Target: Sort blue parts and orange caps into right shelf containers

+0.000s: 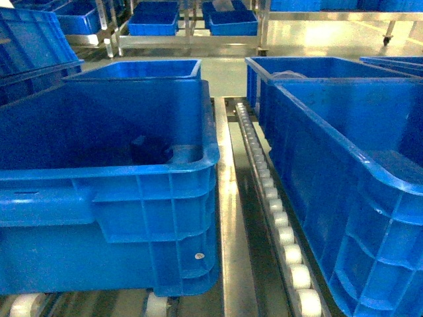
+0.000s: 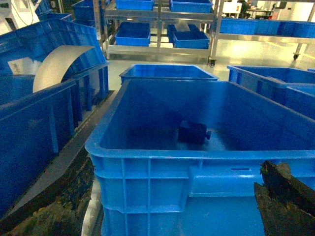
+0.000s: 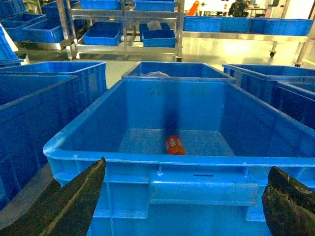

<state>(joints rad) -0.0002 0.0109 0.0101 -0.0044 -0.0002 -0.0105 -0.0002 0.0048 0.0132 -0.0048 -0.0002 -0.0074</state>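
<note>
1. Head view: two large blue crates are sitting side by side on a roller conveyor (image 1: 281, 224). The left crate (image 1: 106, 191) is showing a dark lump on its floor, too dim to identify here. The right crate (image 1: 350, 191) is cropping out of frame, contents hidden by its near wall. Neither tool is showing in this view.

2. Left wrist view: the camera is looking into the left crate (image 2: 197, 157); a dark blue part (image 2: 193, 132) is lying on the floor near the middle. The left tool (image 2: 147, 206) is sitting just outside the near wall, fingers spread wide, holding nothing. A curved grey sheet (image 2: 59, 66) is leaning in a neighbouring crate at left.

3. Right wrist view: an orange cap (image 3: 174, 144) is lying on the floor of the right crate (image 3: 162, 162), roughly central. The right tool (image 3: 184, 201) is hanging in front of the near rim, fingers wide apart, empty.

4. Risks, my read: both tools are sitting low against thick rims, so a straight reach is risking a finger strike on the wall. The cap is looking cylindrical and may be rolling away under a sloppy pinch. The dark part is blending into shadow, so grasp alignment is looking shaky.
</note>
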